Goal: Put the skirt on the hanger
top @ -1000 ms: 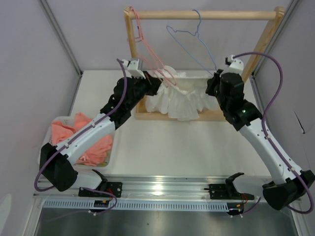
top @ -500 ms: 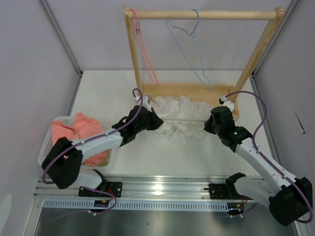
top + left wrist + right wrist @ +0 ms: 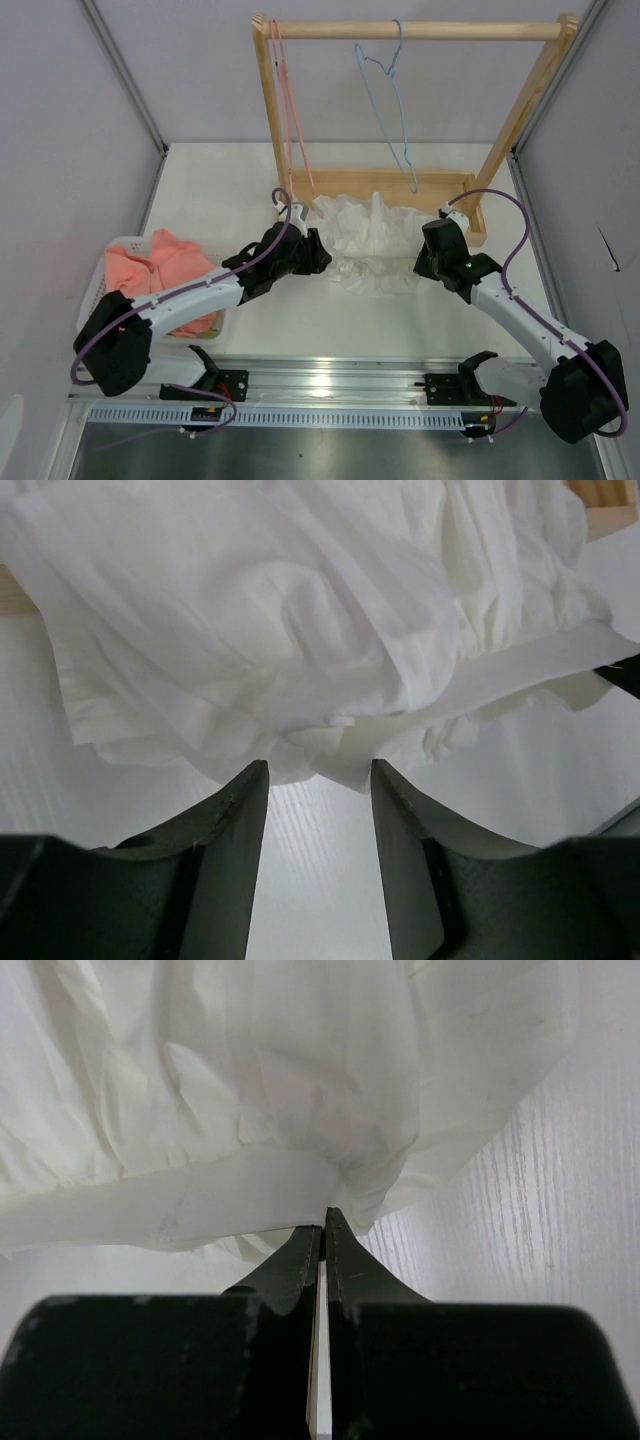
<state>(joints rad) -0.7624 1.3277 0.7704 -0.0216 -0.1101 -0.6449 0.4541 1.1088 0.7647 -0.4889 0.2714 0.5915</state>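
The white crinkled skirt (image 3: 375,238) lies bunched on the table against the front of the wooden rack's base. It fills the top of the left wrist view (image 3: 300,620) and of the right wrist view (image 3: 250,1090). My left gripper (image 3: 318,255) is low at the skirt's left end. Its jaws are open and empty, with the fabric just past the fingertips (image 3: 318,772). My right gripper (image 3: 425,262) is at the skirt's right end, shut on a fold of the skirt's edge (image 3: 325,1215). The light-blue hanger (image 3: 396,110) hangs bare from the rack's top rod, above the skirt.
The wooden rack (image 3: 520,110) stands at the back of the table. A pink wire hanger (image 3: 290,100) hangs at its left end. A white basket (image 3: 108,262) with salmon-pink cloth (image 3: 165,270) sits at the left, beside my left arm.
Both arms came down and back from the rack, bringing the skirt onto the table. My left gripper has opened and let go of it. The hangers have swung back to hang straight.
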